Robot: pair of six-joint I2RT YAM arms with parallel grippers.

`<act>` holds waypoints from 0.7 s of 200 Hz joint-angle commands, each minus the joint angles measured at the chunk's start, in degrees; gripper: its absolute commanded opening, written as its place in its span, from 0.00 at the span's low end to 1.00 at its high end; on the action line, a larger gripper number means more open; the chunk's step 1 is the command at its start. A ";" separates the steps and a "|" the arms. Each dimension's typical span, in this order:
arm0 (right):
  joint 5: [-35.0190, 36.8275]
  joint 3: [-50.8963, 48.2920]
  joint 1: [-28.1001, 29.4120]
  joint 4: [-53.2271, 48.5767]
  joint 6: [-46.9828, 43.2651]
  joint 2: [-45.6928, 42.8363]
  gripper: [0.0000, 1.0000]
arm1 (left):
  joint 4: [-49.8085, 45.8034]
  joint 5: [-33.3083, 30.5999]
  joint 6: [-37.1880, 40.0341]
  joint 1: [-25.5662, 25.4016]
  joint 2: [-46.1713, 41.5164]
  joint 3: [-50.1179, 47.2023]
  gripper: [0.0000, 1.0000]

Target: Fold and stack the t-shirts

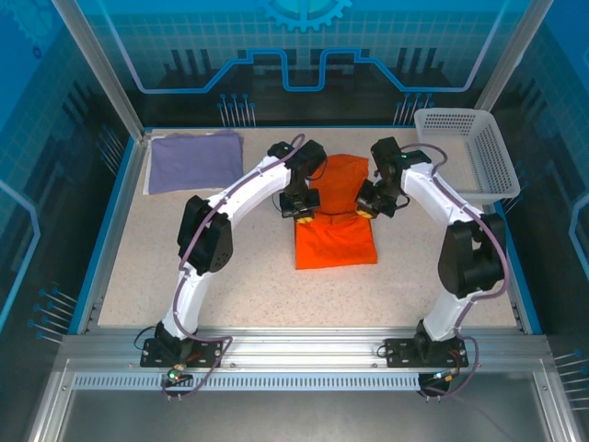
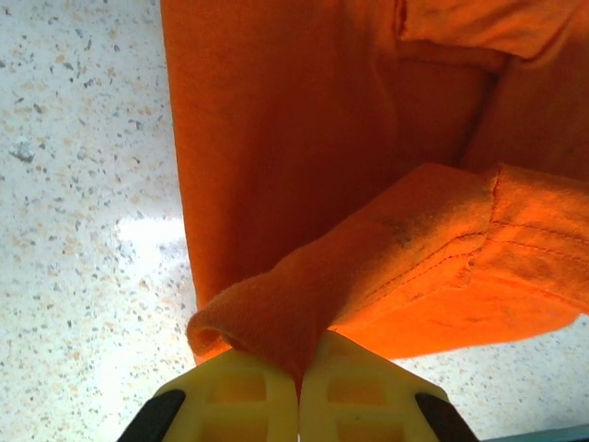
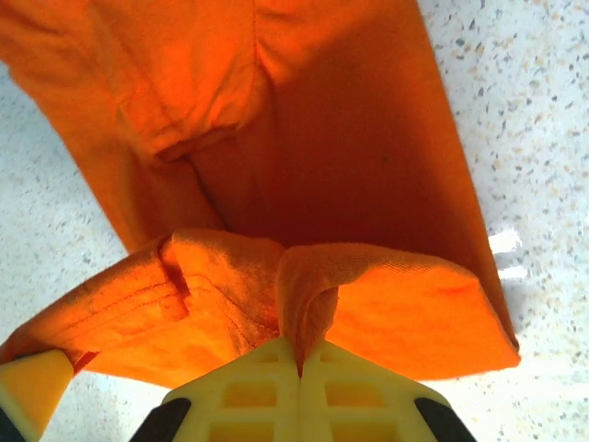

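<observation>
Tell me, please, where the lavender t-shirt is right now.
In the top view, the lavender t-shirt lies flat at the table's far left corner, well left of the orange t-shirt.

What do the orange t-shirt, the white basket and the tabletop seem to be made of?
The orange t-shirt: soft matte knit cloth, judging by its stitched hem and limp folds. The white basket: likely rigid plastic, moulded mesh walls. The tabletop: hard speckled stone-look surface, possibly laminate, slightly glossy from the light glare.
</observation>
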 commanded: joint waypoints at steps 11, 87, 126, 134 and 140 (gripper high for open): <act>-0.52 3.57 -1.55 0.79 -0.67 5.11 0.00 | -1.24 2.22 2.62 2.34 4.05 3.79 0.01; 0.53 5.71 -2.23 0.15 2.14 9.52 0.00 | -1.98 5.39 3.74 4.13 11.52 12.31 0.02; 1.69 6.34 -3.15 -0.94 2.42 8.18 0.00 | -2.21 5.36 3.71 4.39 11.78 12.31 0.02; 2.19 6.44 -3.35 -1.35 2.44 8.35 0.00 | -2.31 5.04 3.72 4.43 11.83 12.31 0.02; 2.10 6.23 -3.43 -0.92 2.38 8.46 0.00 | -2.40 5.07 3.72 4.64 11.94 12.23 0.02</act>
